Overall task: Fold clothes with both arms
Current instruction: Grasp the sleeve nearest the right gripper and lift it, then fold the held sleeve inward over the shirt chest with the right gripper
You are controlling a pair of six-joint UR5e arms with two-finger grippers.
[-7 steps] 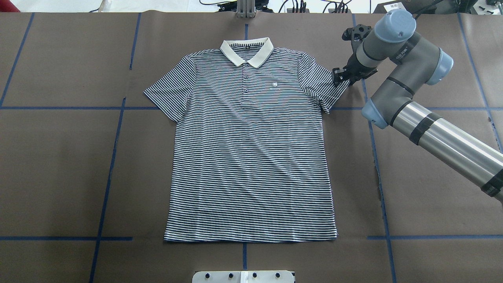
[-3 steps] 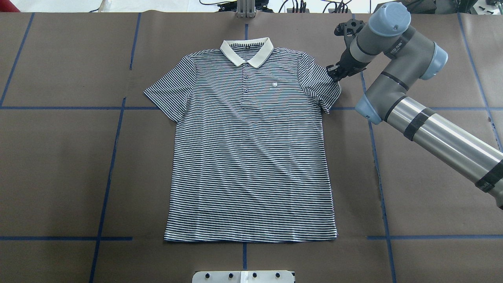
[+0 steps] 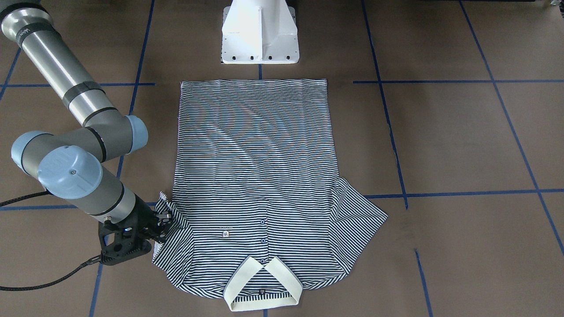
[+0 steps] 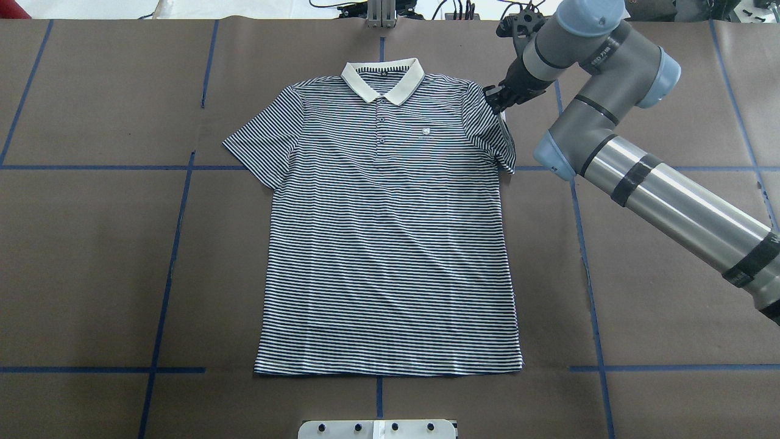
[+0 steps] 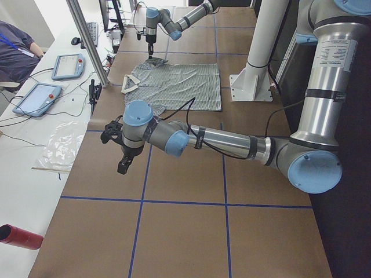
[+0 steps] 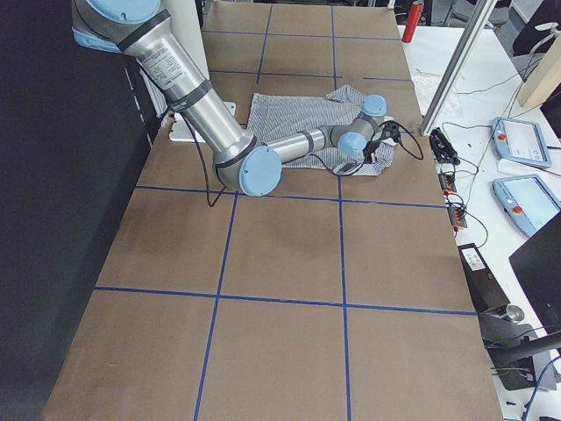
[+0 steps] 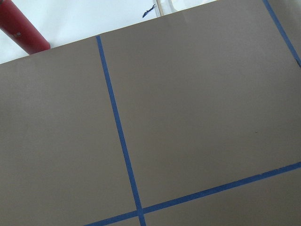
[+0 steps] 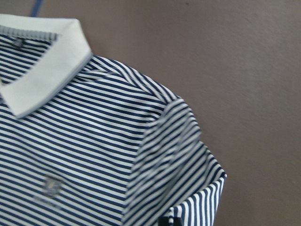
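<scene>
The striped polo shirt (image 4: pixel 390 244) lies flat, face up, cream collar (image 4: pixel 382 80) at the far side. It also shows in the front-facing view (image 3: pixel 255 154) and the right wrist view (image 8: pixel 94 141). My right gripper (image 4: pixel 495 97) is shut on the outer edge of the shirt's own left sleeve (image 4: pixel 496 137) and holds it lifted and drawn in toward the shoulder; the front-facing view shows the same grip (image 3: pixel 165 219). My left gripper (image 5: pixel 123 163) hangs above bare table well away from the shirt; I cannot tell whether it is open or shut.
The white pedestal base (image 3: pixel 260 35) stands at the shirt's hem side. Blue tape lines (image 4: pixel 170 262) cross the brown table cover. A red cylinder (image 7: pixel 21 30) lies at the table's left end. An operator desk with tablets (image 5: pixel 69 65) runs along the far edge.
My right gripper has moved left and toward the far edge with the sleeve in it. The sleeve has narrowed and lifted toward the shoulder. The rest of the shirt has not moved.
</scene>
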